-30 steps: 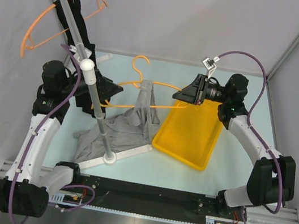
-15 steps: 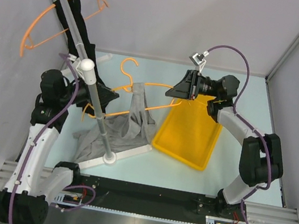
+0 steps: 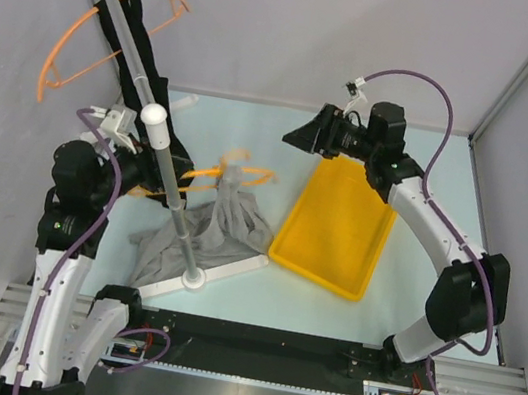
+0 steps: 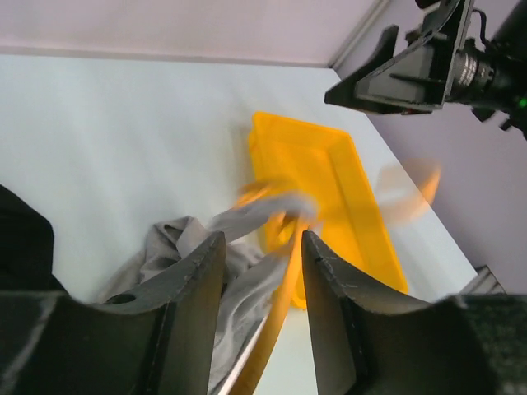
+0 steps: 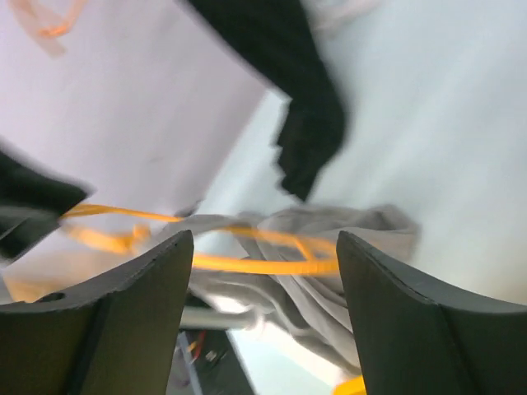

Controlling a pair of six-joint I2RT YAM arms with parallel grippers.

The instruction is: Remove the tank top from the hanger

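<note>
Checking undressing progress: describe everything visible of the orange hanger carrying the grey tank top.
The orange hanger is a thin, plastic-looking frame, blurred in every view, left of the yellow tray. The grey tank top drapes over it, bunched onto the table. Its bar runs between the left gripper's jaws; whether they clamp it is unclear.

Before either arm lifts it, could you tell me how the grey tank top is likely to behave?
Probably floppy: the grey tank top lies in crumpled folds and sags from the orange hanger. Likely light, as the fabric looks thin. It may drag or snag on the white stand base, which it lies beside.
</note>
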